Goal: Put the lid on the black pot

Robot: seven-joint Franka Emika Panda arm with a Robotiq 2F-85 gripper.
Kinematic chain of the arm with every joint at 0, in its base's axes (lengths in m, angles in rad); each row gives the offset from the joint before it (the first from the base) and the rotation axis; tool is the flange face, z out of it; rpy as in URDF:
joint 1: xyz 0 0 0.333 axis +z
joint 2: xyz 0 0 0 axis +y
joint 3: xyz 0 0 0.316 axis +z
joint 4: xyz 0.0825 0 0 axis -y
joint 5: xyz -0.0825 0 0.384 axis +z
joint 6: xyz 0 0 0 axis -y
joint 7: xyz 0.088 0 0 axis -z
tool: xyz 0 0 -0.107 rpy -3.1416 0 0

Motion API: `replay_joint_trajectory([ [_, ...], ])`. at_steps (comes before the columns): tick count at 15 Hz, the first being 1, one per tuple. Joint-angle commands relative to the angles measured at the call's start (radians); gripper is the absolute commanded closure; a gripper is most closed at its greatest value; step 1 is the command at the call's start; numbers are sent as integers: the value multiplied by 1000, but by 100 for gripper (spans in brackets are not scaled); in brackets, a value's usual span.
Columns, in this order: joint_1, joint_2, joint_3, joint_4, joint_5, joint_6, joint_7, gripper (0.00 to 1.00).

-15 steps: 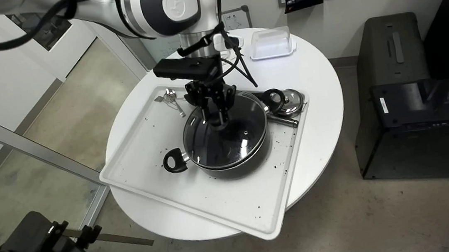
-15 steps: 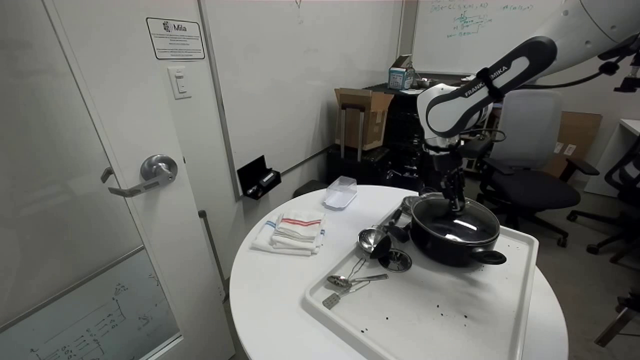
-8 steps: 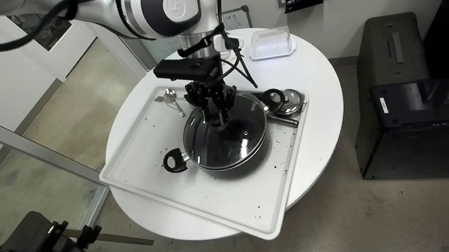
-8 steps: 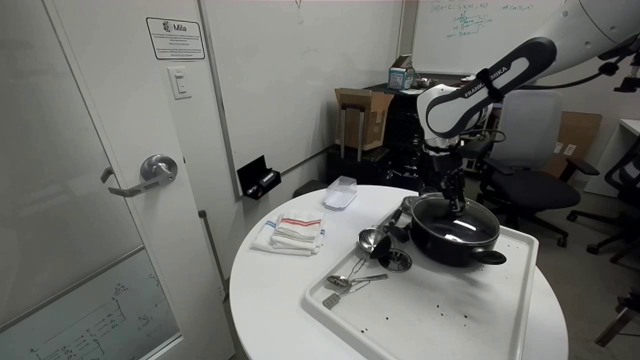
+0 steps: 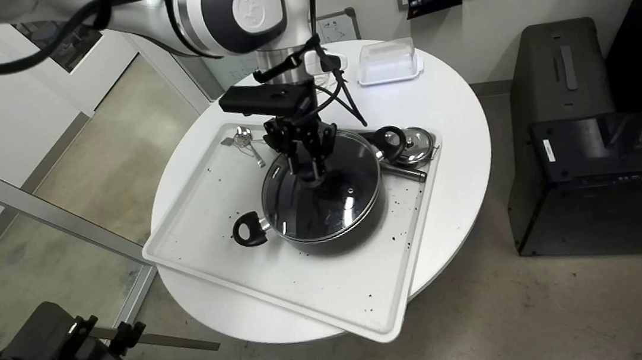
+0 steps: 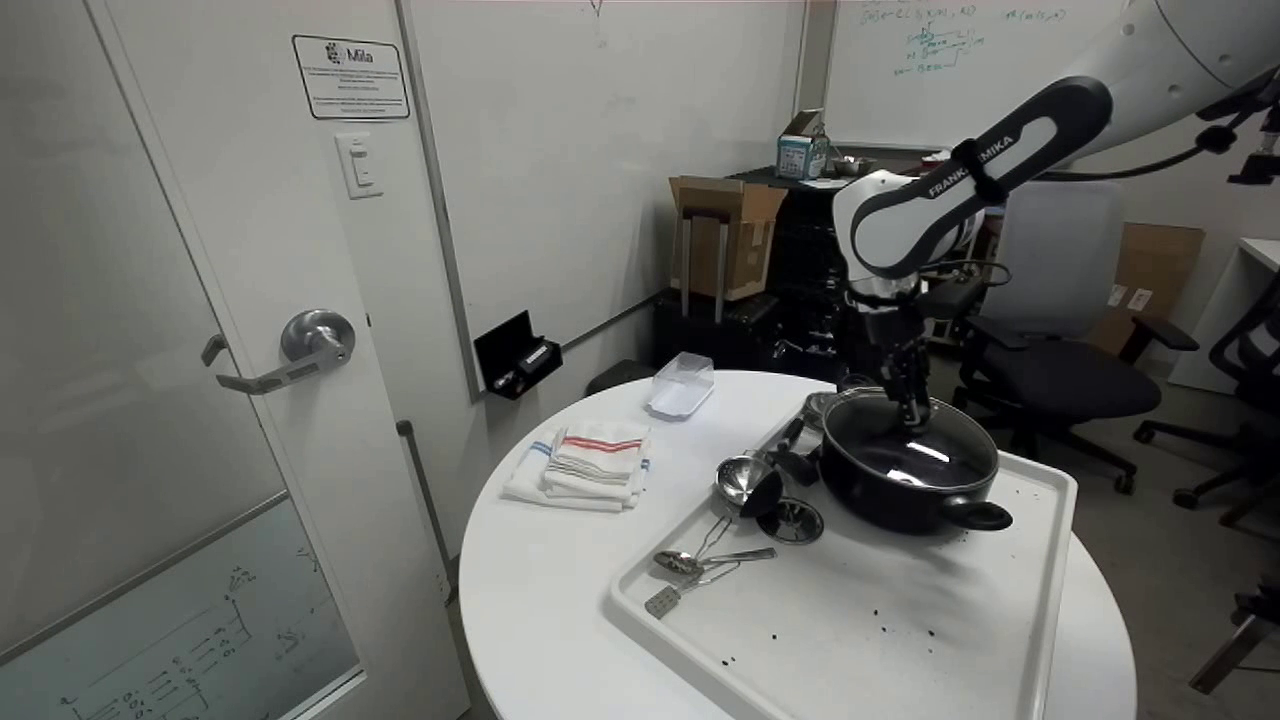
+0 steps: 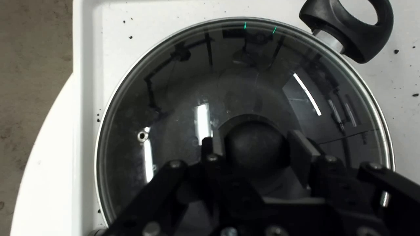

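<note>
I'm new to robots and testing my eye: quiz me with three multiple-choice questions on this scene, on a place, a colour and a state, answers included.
1. Compared with the black pot, the glass lid lies
A) under
B) beside
C) over

2. Stripes on the folded cloths are
A) red and blue
B) green
C) yellow

3. The fingers of the tool are
A) pressed together
B) apart, the black knob between them
C) out of view

1 is C, since both exterior views show it covering the pot.
2 is A, since an exterior view shows red above, blue below.
3 is B, since the wrist view shows one on each side; whether they grip, I can't tell.
</note>
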Motion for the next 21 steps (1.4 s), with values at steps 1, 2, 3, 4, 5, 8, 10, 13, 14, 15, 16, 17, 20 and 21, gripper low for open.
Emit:
replay_joint_trajectory([
  [1,13,-6,-4,-1,3,-3,3,75],
  [2,14,-7,-3,-3,3,-2,2,75],
  [3,13,-9,-3,-5,4,-4,1,75],
  [4,13,-11,-3,-7,4,-5,0,75],
  [5,13,-12,-3,-9,4,-6,0,75],
  [8,11,-16,-3,-16,4,-9,-2,75],
  [10,11,-17,-5,-18,3,-10,-1,75],
  [13,10,-20,-4,-22,5,-13,-1,75],
  [14,10,-20,-4,-21,5,-15,-1,75],
  [15,9,-20,-4,-22,6,-18,-3,75],
  [16,8,-21,-4,-23,6,-20,-3,75],
  [17,8,-21,-4,-24,6,-22,-3,75],
  [20,8,-22,-4,-27,7,-23,-4,75],
  [21,8,-22,-4,-27,6,-22,-4,75],
])
